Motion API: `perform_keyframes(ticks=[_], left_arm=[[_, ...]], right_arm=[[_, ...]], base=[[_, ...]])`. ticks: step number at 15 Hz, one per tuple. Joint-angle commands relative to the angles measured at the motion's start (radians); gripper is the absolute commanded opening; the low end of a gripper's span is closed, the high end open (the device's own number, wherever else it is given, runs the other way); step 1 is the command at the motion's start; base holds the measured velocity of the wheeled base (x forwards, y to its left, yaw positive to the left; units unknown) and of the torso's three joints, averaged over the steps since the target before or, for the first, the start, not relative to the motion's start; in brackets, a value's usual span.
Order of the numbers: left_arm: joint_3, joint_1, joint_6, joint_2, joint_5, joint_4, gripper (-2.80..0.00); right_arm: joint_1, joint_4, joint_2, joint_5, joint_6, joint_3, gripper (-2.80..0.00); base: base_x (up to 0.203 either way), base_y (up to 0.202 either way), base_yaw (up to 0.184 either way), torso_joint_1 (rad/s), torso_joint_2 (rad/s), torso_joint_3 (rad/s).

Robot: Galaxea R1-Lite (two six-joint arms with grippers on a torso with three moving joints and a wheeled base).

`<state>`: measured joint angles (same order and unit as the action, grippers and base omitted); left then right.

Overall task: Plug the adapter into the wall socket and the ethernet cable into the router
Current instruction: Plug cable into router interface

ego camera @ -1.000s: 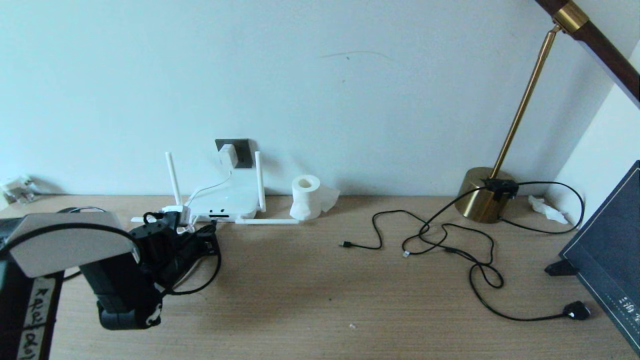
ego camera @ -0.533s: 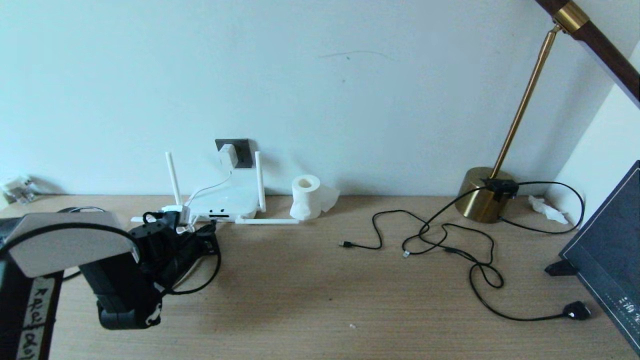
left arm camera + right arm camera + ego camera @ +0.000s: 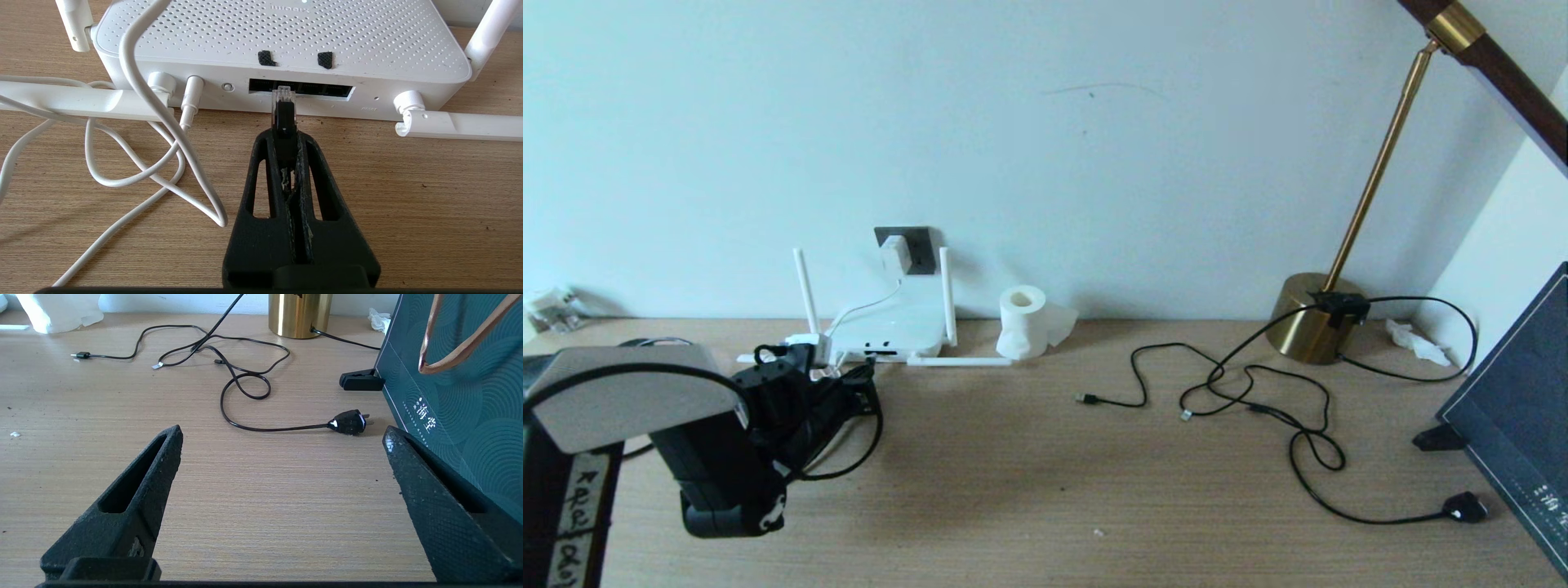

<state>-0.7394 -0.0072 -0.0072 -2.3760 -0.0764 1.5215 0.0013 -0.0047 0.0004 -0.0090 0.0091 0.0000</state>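
Note:
The white router (image 3: 890, 327) lies flat against the wall, its dark port row (image 3: 318, 87) facing me. My left gripper (image 3: 286, 136) is shut on the ethernet cable's black plug (image 3: 284, 116), and the plug's clear tip reaches the left end of the port row. The cable (image 3: 866, 453) loops back beside the left gripper (image 3: 854, 390). On the wall, the white adapter (image 3: 894, 253) sits in the dark grey wall socket (image 3: 920, 245), and its white cord (image 3: 135, 122) runs down to the router. My right gripper (image 3: 282, 433) hovers open over bare table at the right, out of the head view.
A toilet-paper roll (image 3: 1023, 321) stands to the right of the router. Thin black cords (image 3: 1241, 392) sprawl across the table toward the brass lamp base (image 3: 1311, 322). The lamp's bulky plug (image 3: 347, 422) lies near a dark teal bag (image 3: 461, 396). Two antennas (image 3: 457, 124) lie flat on the table.
My left gripper has stayed still with the plug in it. Nothing has moved.

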Motion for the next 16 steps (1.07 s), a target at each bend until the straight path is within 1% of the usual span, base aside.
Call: perform_keyframes(ticks=[1, 16], left_arm=[[0.000, 0.001, 0.000, -0.002, 0.000, 0.009, -2.80], [-0.012, 0.009, -0.002, -0.011, -0.002, 0.009, -2.80]], right_arm=[[0.000, 0.000, 0.001, 0.000, 0.000, 0.000, 0.00], [0.000, -0.001, 0.000, 0.000, 0.000, 0.001, 0.00]], base=[[0.000, 0.000, 0.000, 0.000, 0.00, 0.000], [0.000, 0.000, 0.000, 0.000, 0.00, 0.000]])
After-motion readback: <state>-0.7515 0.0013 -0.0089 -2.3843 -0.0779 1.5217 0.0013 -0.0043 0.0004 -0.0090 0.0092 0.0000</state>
